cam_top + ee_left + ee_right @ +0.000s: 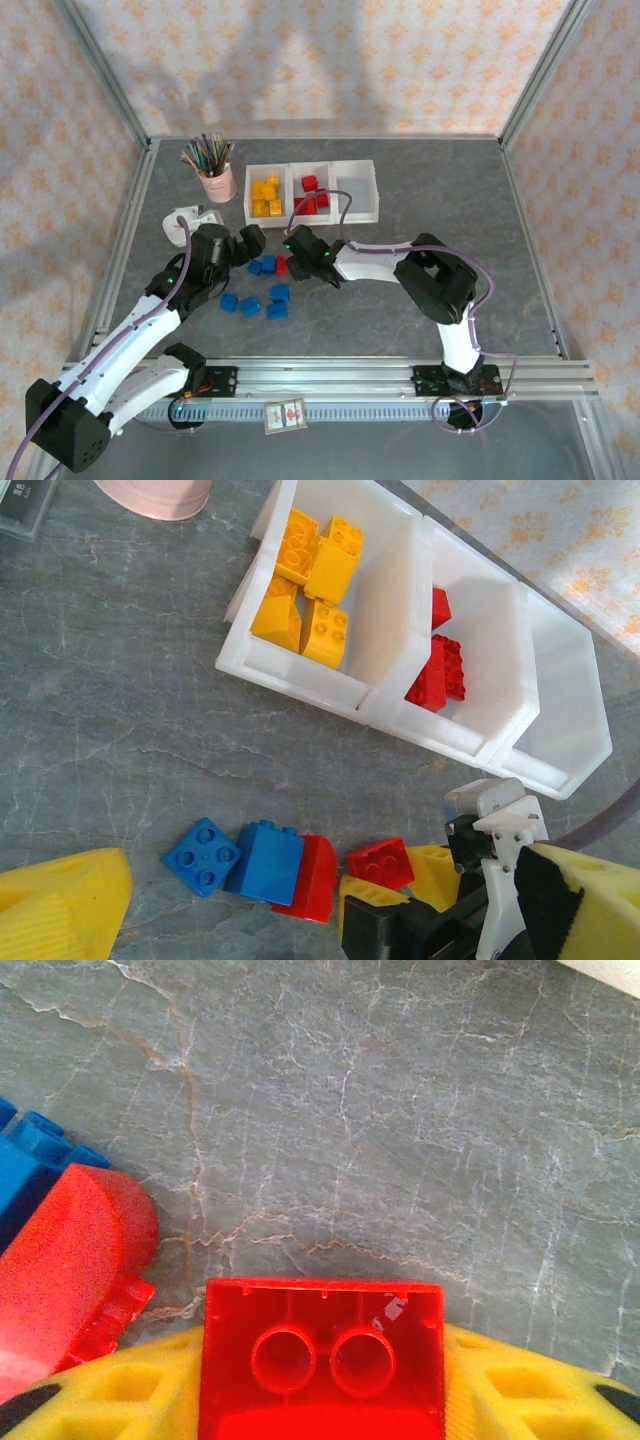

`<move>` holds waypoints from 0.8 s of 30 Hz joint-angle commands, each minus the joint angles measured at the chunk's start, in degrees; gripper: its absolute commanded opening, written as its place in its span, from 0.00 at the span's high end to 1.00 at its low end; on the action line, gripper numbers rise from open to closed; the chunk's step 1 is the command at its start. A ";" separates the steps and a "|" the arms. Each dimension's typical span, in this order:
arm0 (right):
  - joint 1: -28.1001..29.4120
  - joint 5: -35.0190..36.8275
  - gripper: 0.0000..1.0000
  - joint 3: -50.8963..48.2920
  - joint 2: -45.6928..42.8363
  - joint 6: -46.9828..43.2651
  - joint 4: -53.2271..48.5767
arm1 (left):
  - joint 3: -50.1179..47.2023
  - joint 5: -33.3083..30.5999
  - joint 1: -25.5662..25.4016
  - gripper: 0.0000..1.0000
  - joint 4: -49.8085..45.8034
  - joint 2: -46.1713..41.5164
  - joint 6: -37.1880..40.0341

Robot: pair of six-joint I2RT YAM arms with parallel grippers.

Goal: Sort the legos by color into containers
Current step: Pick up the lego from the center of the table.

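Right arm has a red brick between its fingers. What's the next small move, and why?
Probably lift it straight up a little. The right gripper is closing on the red brick, which sits low beside a red wedge and a blue brick, so rising first should avoid dragging them. The middle bin already holds red bricks, so it likely goes there after.

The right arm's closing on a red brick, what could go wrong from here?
The right gripper is closing on the red brick with a little of it sticking out past the jaws, so it might slip on the way to the middle bin. A rounded red brick lies right beside it and could get knocked. The left gripper, jaws open, hovers close, so the arms may bump.
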 commanded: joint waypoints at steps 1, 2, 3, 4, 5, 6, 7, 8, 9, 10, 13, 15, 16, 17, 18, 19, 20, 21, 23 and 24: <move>-0.54 1.44 0.52 0.27 -1.86 0.19 -0.63 | 0.49 -0.79 0.57 0.01 0.04 0.58 0.50; -0.70 1.35 0.52 0.11 -2.49 0.30 -0.66 | 0.59 -0.76 0.57 0.01 0.08 0.70 0.59; -0.93 1.19 0.53 0.01 -3.12 0.35 -0.85 | 0.67 -0.75 0.63 0.01 0.17 0.80 0.59; -1.22 1.17 0.53 -0.04 -3.81 0.39 -1.21 | 0.83 -0.68 0.57 0.01 0.17 0.89 0.68; -1.45 1.26 0.54 0.00 -4.58 0.46 -1.57 | 0.93 -0.57 0.57 0.01 0.32 0.98 0.68; -1.70 1.26 0.54 0.01 -5.40 0.43 -1.83 | 0.97 -0.45 0.57 0.01 0.43 1.07 0.77; -2.08 1.26 0.55 0.01 -6.43 0.53 -2.09 | 1.07 -0.28 0.57 0.01 0.60 1.15 0.85; -2.44 1.17 0.55 0.04 -7.28 0.58 -2.35 | 1.20 -0.26 0.63 0.01 0.76 1.28 0.86; -2.85 1.22 0.55 0.28 -8.11 0.47 -2.71 | 1.43 -0.30 0.64 0.01 0.93 1.48 0.94; -3.33 1.13 0.55 0.59 -8.75 0.29 -3.01 | 1.72 -0.30 0.65 0.01 1.11 1.73 1.11; -4.81 1.47 0.55 2.53 -8.98 -0.62 -4.09 | 2.69 -0.31 0.65 0.01 1.68 2.75 1.51; -5.79 2.17 0.55 4.93 -7.97 -1.29 -4.83 | 3.54 -0.31 0.66 0.01 2.31 3.66 1.69; -6.34 2.48 0.55 6.13 -7.35 -1.51 -5.01 | 3.94 -0.39 0.65 0.01 2.51 4.14 1.81; -6.80 2.74 0.55 7.49 -6.58 -1.70 -5.06 | 4.47 -0.40 0.65 0.01 2.86 4.67 2.12; -7.58 2.76 0.54 9.24 -5.65 -1.68 -5.27 | 5.18 -0.61 0.68 0.01 3.14 5.29 2.29; -8.33 2.68 0.54 10.98 -4.38 -1.56 -5.83 | 5.64 -0.83 0.74 0.01 3.40 5.79 2.48; -9.15 2.37 0.54 13.29 -2.82 -1.53 -6.58 | 6.30 -0.97 0.80 0.01 3.71 6.42 2.81; -9.95 2.31 0.54 15.82 -1.00 -1.50 -7.63 | 6.85 -0.99 0.90 0.01 4.09 7.09 3.05; -11.20 2.57 0.54 20.34 2.13 -1.62 -9.36 | 8.38 -0.85 1.09 0.01 4.18 8.38 3.36; -11.73 2.71 0.54 22.44 3.67 -1.83 -9.80 | 8.96 -0.75 1.18 0.01 4.57 9.06 3.69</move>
